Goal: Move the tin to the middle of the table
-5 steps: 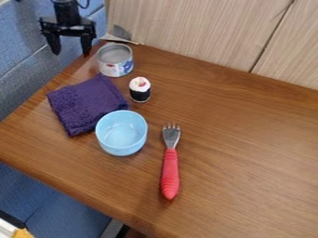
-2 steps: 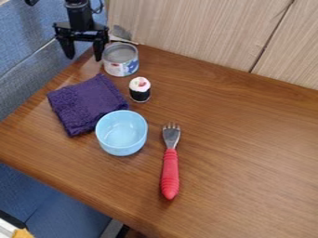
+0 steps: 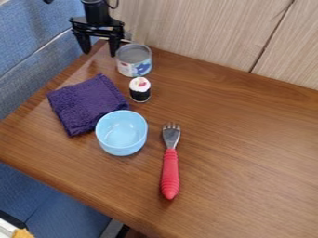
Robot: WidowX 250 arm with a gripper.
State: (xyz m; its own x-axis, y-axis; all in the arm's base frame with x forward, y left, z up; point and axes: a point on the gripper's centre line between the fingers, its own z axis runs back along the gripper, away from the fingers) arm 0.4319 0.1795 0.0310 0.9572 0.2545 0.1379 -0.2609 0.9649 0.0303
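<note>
The black two-finger gripper (image 3: 99, 53) hung at the upper left of the camera view, fingers pointing down, over the far left corner of the brown wood-grain table (image 3: 248, 139). Its jaws stood wide, with a broad gap between the two fingers. The finger nearer the middle of the view was right at the side of the round metal tin with a white, blue and red label (image 3: 134, 60) (whether it actually touched, I could not tell).

The tin stood upright on the table near that far corner, close to the pale wood-grain panel (image 3: 192, 28) along the back edge, and well apart from the table's middle. Just in front of it stood a small sushi-roll toy with a black wrap and a white top (image 3: 140, 89), its top marked with a reddish patch.

To the left of the toy lay a folded dark purple cloth (image 3: 87, 104), and by the cloth's near right corner sat a light blue round bowl (image 3: 122, 133), upright. Right of the bowl lay a fork with metal tines and a ribbed red handle (image 3: 170, 172), its tines towards the back and its handle towards the near edge. Blue fabric padding (image 3: 31, 28) showed beyond the table's left side (and more of it below the near edge).
</note>
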